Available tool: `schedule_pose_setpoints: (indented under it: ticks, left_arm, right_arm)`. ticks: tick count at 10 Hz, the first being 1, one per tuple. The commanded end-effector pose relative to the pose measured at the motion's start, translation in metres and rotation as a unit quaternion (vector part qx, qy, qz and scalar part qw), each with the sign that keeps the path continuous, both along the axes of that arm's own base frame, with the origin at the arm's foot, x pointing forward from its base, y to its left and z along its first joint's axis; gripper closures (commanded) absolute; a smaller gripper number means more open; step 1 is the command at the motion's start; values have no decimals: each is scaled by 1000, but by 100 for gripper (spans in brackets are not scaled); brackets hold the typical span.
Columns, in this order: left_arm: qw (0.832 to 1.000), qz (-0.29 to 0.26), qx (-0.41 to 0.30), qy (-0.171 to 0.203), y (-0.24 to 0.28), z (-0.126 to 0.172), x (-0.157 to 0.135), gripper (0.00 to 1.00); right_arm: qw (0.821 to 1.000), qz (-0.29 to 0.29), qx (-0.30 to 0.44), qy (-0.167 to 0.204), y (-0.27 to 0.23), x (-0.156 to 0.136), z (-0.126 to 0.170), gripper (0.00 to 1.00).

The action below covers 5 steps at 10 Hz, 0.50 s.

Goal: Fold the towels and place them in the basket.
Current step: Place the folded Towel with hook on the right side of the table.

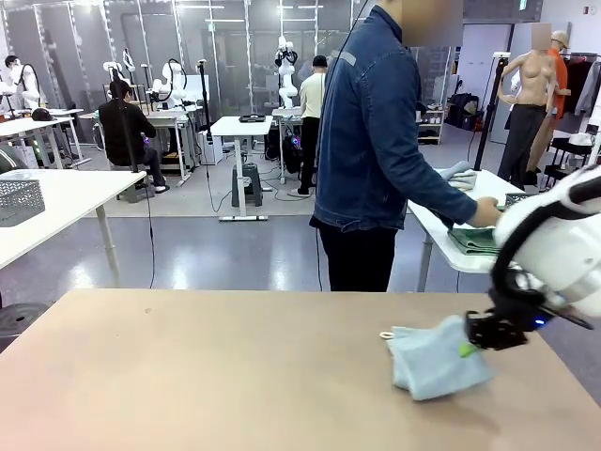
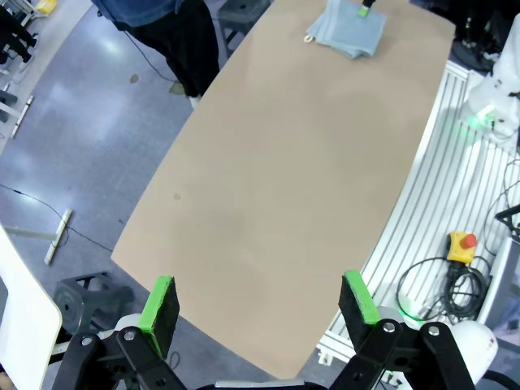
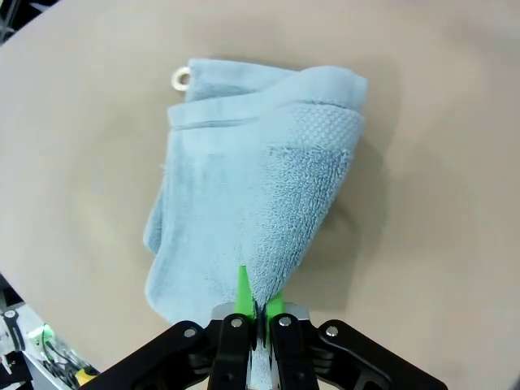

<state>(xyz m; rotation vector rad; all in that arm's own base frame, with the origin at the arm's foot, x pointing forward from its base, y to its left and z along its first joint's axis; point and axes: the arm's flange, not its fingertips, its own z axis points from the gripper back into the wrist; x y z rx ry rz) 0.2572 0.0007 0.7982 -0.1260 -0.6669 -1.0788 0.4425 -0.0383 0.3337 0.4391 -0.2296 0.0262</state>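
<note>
A pale blue-grey towel (image 1: 435, 358) lies folded on the tan table at the right, its small corner loop (image 1: 386, 334) pointing left. My right gripper (image 1: 472, 346) is shut on the towel's right edge; in the right wrist view the green pads (image 3: 243, 294) pinch the near edge of the towel (image 3: 252, 195), which spreads away from them with the loop (image 3: 180, 80) at the far corner. My left gripper (image 2: 260, 305) hangs open high over the table's other end, nothing between its fingers, and the towel (image 2: 348, 30) lies far off at the top of the left wrist view.
A person in a denim jacket (image 1: 376, 141) stands beyond the table's far edge, turned to a white side table (image 1: 470, 244) that holds folded green cloth (image 1: 474, 241). A wire-mesh basket (image 1: 19, 199) sits on another white table at the far left. The tan table (image 1: 207, 376) is bare left of the towel.
</note>
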Motion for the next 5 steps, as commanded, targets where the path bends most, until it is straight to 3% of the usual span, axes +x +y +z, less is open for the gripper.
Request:
schedule_pose_setpoints:
  ticks: [1, 5]
  left_arm:
    - [1000, 1, 1, -2, -1, -1, 0, 0]
    - [1000, 1, 1, -2, -1, -1, 0, 0]
  right_arm:
    - [1000, 11, -16, 10, -32, -3, 2, 94]
    - [998, -23, -51, 25, -94, 11, -7, 94]
